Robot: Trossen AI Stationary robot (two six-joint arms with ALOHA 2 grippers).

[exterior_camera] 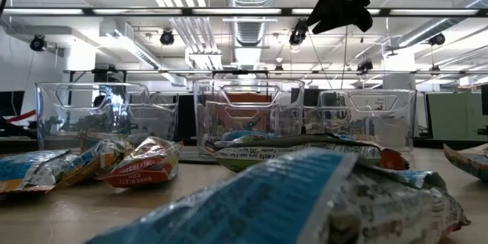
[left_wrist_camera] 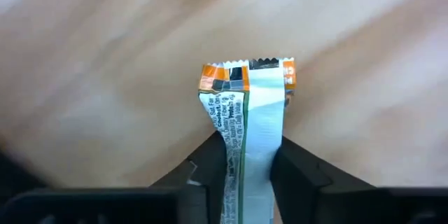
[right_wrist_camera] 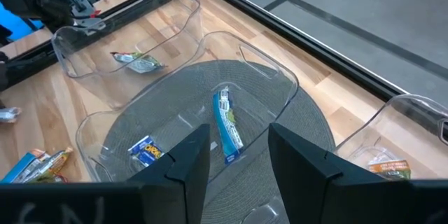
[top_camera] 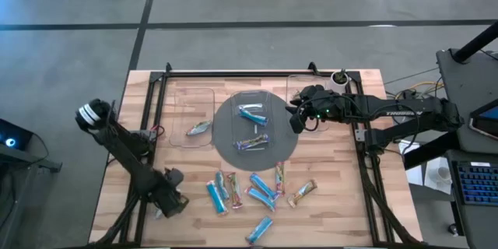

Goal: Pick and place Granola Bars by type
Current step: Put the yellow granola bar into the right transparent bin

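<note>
Three clear plastic trays [top_camera: 193, 117] are stocked with wrapped granola bars [top_camera: 251, 113]; left gripper [left_wrist_camera: 245, 171] is clamped on an orange-ended silvery bar [left_wrist_camera: 245, 112] near the table edge [top_camera: 117, 202], right gripper [right_wrist_camera: 238, 157] parted, empty.

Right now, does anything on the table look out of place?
Possibly: the middle tray, on the grey plate, holds a light-blue bar and a darker multicoloured bar, seemingly different types. The left hand grips an orange-ended bar. Nothing looks spilled or damaged.

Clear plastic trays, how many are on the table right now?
3, in a row across the table's far side: the left tray, the middle tray on the grey plate, the right tray.
</note>
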